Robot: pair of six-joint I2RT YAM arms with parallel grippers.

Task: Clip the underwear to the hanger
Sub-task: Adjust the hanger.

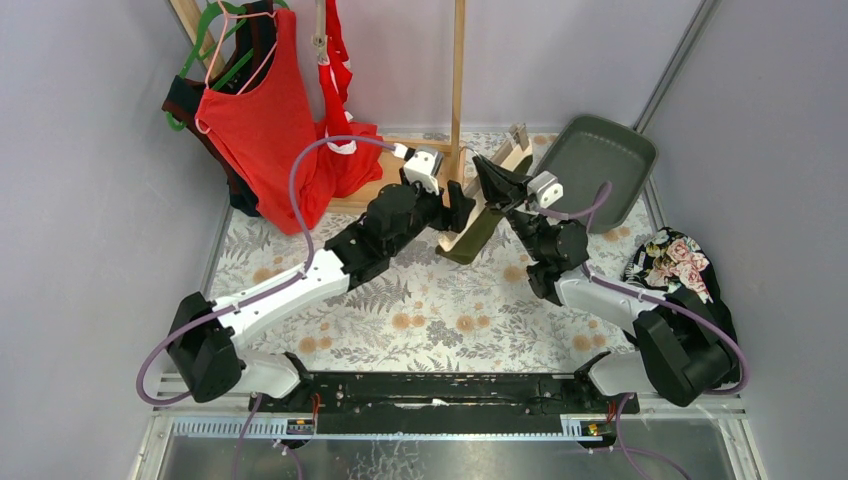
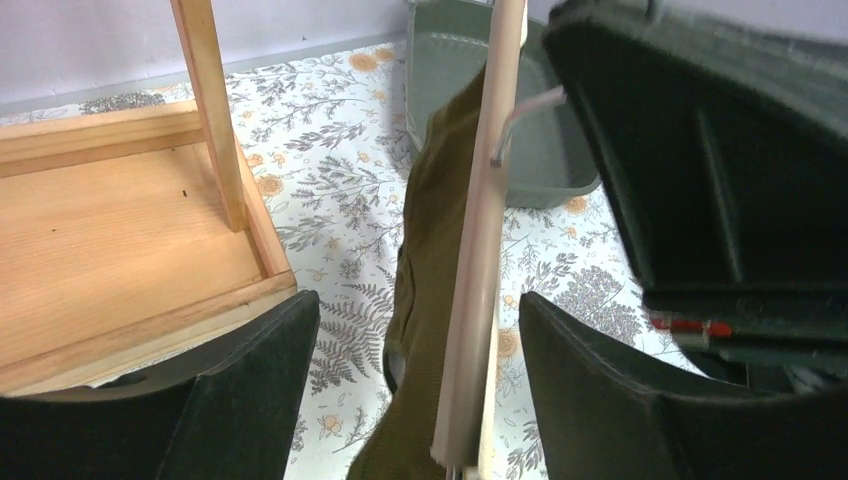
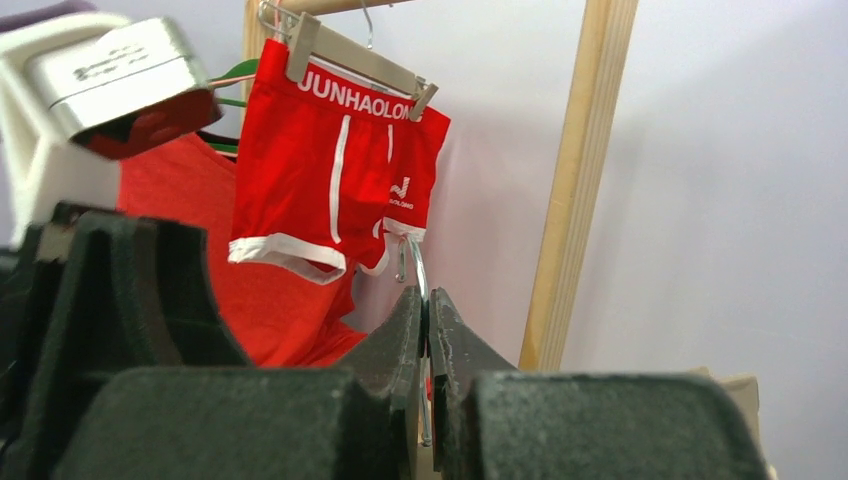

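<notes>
The dark olive underwear [image 1: 470, 236] hangs along a pale wooden hanger [image 1: 512, 155], held tilted above the table's middle. My right gripper [image 1: 492, 178] is shut on the hanger's metal hook [image 3: 419, 275], which sticks up between its pinched tips [image 3: 428, 296]. My left gripper [image 2: 418, 305] is open and straddles the hanger bar [image 2: 478, 280] and the olive cloth [image 2: 425, 250], with a gap on each side. The red underwear [image 3: 335, 165], lettered "JUNHAOLONG", hangs clipped to another hanger on the rack rod.
A wooden rack base [image 2: 110, 230] and its post [image 1: 459, 80] stand just behind the grippers. A grey-green tray [image 1: 595, 160] lies at the back right. A red tank top [image 1: 262, 120] hangs at the back left. Black floral cloth [image 1: 672, 262] lies at the right edge.
</notes>
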